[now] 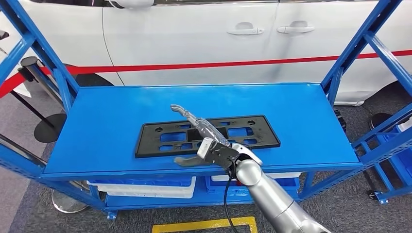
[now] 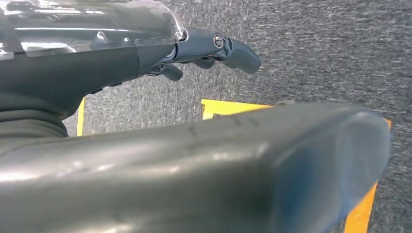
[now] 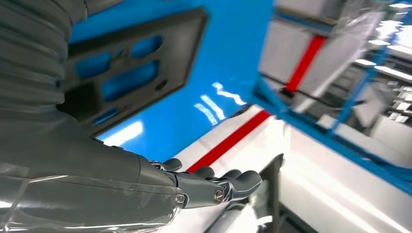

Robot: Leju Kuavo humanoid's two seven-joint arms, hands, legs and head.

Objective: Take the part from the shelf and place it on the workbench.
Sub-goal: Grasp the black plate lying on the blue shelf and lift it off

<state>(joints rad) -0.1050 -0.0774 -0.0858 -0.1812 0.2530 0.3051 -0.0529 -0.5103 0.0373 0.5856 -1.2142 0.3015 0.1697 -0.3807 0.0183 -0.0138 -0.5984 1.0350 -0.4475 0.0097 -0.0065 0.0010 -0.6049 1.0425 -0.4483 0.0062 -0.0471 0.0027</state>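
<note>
Currently the flat black plastic plate with rectangular cut-outs [image 1: 209, 135] lies flat on the blue metal shelf top [image 1: 97, 131], toward its front edge. Right hand [image 1: 206, 138] extends over the plate's middle, fingers outstretched and apart, gripping nothing. Left hand [image 2: 204, 51] hangs above grey carpet [image 2: 330, 53], fingers loosely extended, holding nothing.

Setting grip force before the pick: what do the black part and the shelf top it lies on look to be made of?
The black part looks like moulded plastic, matte: uniform dull black, thin flat frame with clean rectangular cut-outs and small holes. Probably light and slightly flexible, though that is a guess. The shelf top looks like painted sheet metal, glossy blue: the right wrist view shows bright reflections on it, so likely smooth and slippery.
</note>
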